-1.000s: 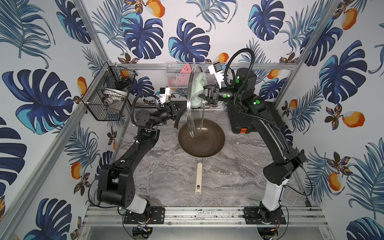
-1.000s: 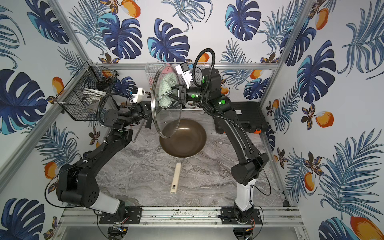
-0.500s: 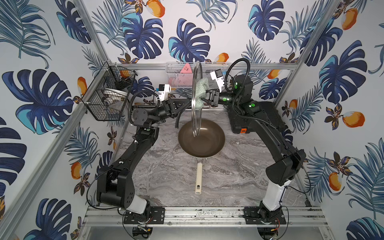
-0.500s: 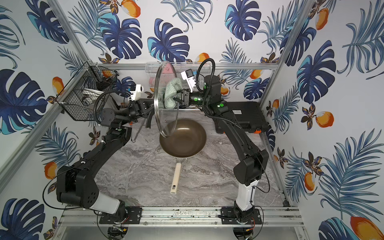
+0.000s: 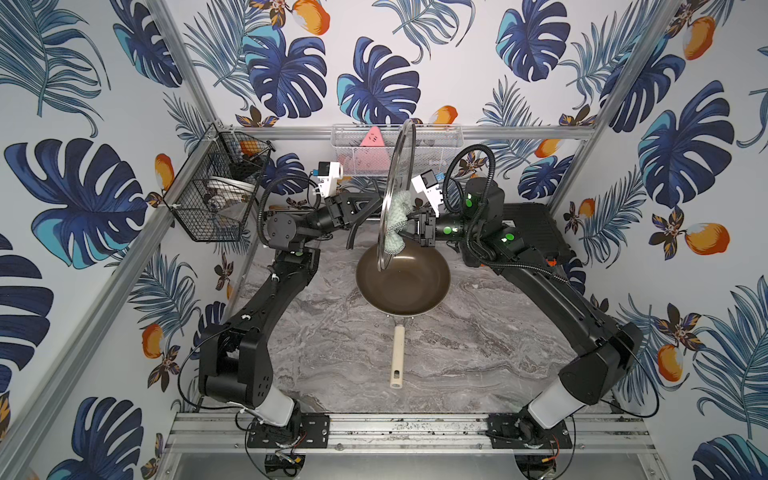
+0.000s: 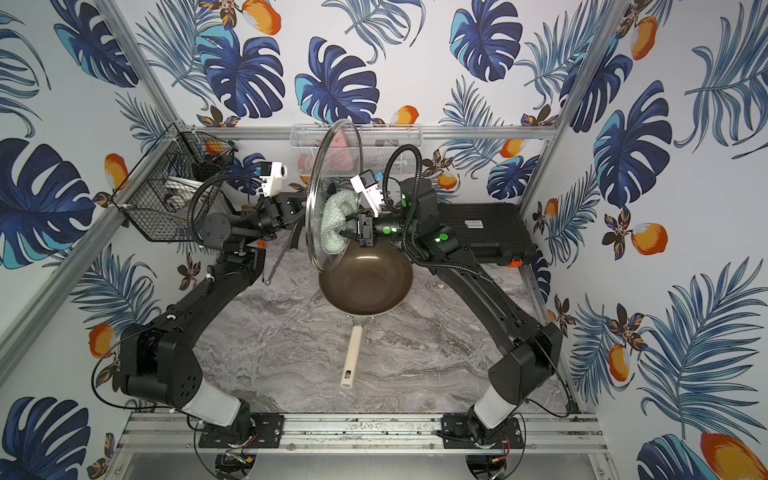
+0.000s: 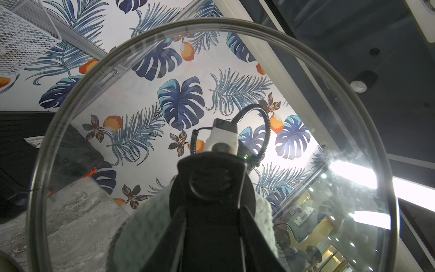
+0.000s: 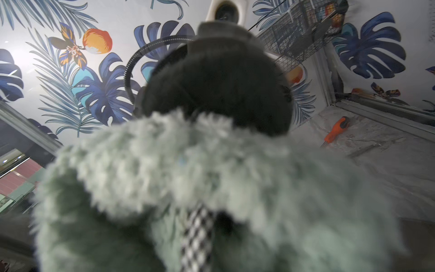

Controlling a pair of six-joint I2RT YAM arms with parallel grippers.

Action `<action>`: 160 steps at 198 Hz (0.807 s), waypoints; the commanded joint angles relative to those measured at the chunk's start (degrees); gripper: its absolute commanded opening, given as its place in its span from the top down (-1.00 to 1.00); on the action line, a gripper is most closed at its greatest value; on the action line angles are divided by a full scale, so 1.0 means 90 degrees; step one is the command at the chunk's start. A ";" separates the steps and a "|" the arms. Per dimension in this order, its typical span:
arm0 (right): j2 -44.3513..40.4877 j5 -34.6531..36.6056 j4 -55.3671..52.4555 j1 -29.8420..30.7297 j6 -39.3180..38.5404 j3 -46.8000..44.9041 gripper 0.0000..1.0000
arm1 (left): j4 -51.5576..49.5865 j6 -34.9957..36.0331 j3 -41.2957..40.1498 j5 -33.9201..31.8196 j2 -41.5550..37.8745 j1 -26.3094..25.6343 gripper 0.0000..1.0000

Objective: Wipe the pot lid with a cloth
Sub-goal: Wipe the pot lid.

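While upright, pot lid [image 6: 329, 166] above pan [image 6: 365, 286]

Pot lid [image 6: 328, 166]: clear glass, glossy, strong reflections are recorded. A thin bright metal rim is noted, and hazy specks are seen on the glass in the left wrist view. Lid handle [image 7: 209, 183]: matt black, plastic-looking.
Cloth [image 8: 188, 169]: pale mint fabric, fuzzy, rough pile. A checked woven strip [image 8: 197, 233] is noted on it.
Pan [image 5: 405, 282]: brown interior, smooth, satin sheen. Pan handle [image 5: 397, 357]: cream, matt.
Counter [image 5: 478, 345]: grey marbled, stone-like, smooth.
Basket [image 5: 208, 208]: black wire mesh.
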 commanded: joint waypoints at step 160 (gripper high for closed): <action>0.1103 0.0566 -0.0660 -0.0592 -0.0619 0.1928 1.00 | 0.1177 -0.0431 -0.0290 -0.0450 -0.0309 -0.0035 1.00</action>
